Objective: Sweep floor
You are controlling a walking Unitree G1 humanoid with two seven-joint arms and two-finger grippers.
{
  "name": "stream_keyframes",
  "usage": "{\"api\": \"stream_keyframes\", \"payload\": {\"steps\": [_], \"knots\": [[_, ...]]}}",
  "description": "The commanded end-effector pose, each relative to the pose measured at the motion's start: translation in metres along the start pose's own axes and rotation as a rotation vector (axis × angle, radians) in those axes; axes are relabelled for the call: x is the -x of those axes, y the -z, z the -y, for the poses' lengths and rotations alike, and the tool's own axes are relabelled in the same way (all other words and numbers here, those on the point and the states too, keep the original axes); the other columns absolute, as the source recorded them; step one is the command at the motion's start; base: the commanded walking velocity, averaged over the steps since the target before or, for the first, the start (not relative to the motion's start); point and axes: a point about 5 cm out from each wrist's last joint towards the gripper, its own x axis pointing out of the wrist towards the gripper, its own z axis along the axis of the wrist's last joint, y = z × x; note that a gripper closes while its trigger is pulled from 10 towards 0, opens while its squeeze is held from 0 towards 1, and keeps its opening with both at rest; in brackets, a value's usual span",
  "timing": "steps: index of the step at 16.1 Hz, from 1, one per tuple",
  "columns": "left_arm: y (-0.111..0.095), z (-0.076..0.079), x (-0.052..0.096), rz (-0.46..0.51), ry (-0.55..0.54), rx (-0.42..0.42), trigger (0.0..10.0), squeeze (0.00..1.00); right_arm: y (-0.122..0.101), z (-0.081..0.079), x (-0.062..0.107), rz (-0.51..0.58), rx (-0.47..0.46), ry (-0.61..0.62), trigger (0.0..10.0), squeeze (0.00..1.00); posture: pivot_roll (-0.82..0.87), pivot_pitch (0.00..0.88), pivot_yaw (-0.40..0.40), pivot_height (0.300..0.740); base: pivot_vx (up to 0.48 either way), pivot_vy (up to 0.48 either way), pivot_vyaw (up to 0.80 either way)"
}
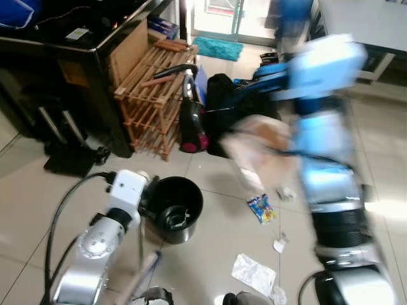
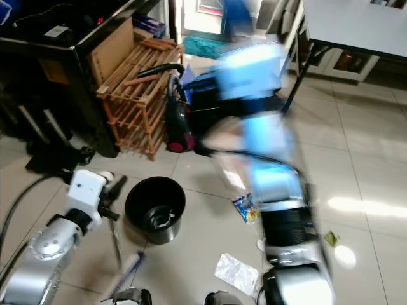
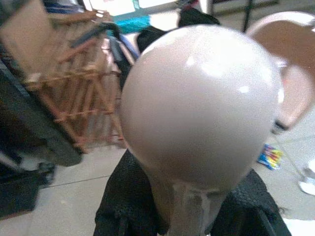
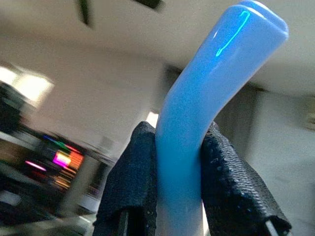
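Left tool (image 3: 189, 216) clamped on a pale rounded handle (image 3: 202, 105), black fingers (image 3: 125, 196) pressed to either side of its neck. Seen from the head camera, the left arm (image 1: 105, 238) is at near left, beside a black bin (image 1: 173, 208) standing upright on the tile floor (image 1: 210, 241); a thin rod (image 1: 141, 254) runs down from it toward the near edge, probably the broom shaft, too blurred to be sure.

Right tool (image 4: 179, 196) clamped on a glossy blue curved handle (image 4: 211, 93), fingers (image 4: 231, 182) tight against it. Right arm (image 1: 331, 159) is raised at right, heavily motion-blurred, with a blurred tan shape (image 1: 261, 149) in front of it.

Litter on the floor right of the bin: colourful wrapper (image 1: 261, 208), crumpled white paper (image 1: 253, 273) nearer, small white scrap (image 1: 280, 243) between them.

Far left: wooden rack (image 1: 152, 95) against a dark cabinet (image 1: 57, 70), a vacuum cleaner (image 1: 191, 121) just right of the rack, teal mat (image 1: 218, 47) far behind. White worktop (image 2: 356, 28) at far right.
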Motion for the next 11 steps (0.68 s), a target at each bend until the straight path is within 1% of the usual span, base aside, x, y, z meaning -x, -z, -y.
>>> {"api": "stream_keyframes", "payload": {"steps": [1,2,3,4,5,6,8,9,10,11], "knots": [[-0.003,0.010,-0.007,-0.007,0.030,-0.006,10.0,0.00,0.001,0.030,0.011,-0.030,0.086,0.074,10.0,0.00,-0.07,0.105,0.012,0.740,0.000,0.000,0.00],[-0.003,0.012,-0.008,-0.009,0.037,-0.003,10.0,0.00,0.004,0.035,0.014,-0.052,0.098,0.083,10.0,0.00,-0.07,0.105,0.011,0.740,0.000,0.000,0.00],[-0.003,0.015,-0.010,-0.016,0.048,-0.024,10.0,0.00,0.025,0.054,0.036,-0.215,0.049,0.198,10.0,0.00,-0.08,0.107,0.012,0.740,0.000,0.000,0.00],[-0.004,0.018,-0.013,-0.018,0.042,-0.026,10.0,0.00,0.043,0.070,0.060,-0.360,-0.013,0.336,10.0,0.00,-0.07,0.110,0.009,0.740,0.000,0.000,0.00],[-0.006,0.019,-0.018,-0.012,0.020,-0.030,10.0,0.00,0.062,0.084,0.088,-0.502,-0.033,0.453,10.0,0.00,-0.07,0.112,0.008,0.740,0.000,0.000,0.00],[-0.011,0.020,-0.026,-0.008,0.000,0.008,10.0,0.00,0.086,0.094,0.125,-0.682,-0.068,0.577,10.0,0.00,-0.06,0.113,0.013,0.740,0.000,0.000,0.00],[-0.012,0.021,-0.030,-0.012,-0.009,0.036,10.0,0.00,0.095,0.097,0.145,-0.754,-0.076,0.629,10.0,0.00,-0.06,0.114,0.021,0.740,0.000,0.000,0.00],[-0.012,0.021,-0.031,-0.018,-0.010,0.037,10.0,0.00,0.095,0.095,0.148,-0.757,-0.049,0.596,10.0,0.00,-0.06,0.119,0.024,0.740,0.000,0.000,0.00],[-0.011,0.022,-0.032,-0.014,-0.003,0.031,10.0,0.00,0.095,0.089,0.151,-0.758,-0.029,0.527,10.0,0.00,-0.06,0.118,0.025,0.740,0.000,0.000,0.00],[-0.010,0.021,-0.031,-0.010,-0.007,0.027,10.0,0.00,0.091,0.078,0.153,-0.761,-0.055,0.471,10.0,0.00,-0.06,0.121,0.022,0.740,0.000,0.000,0.00]]}}
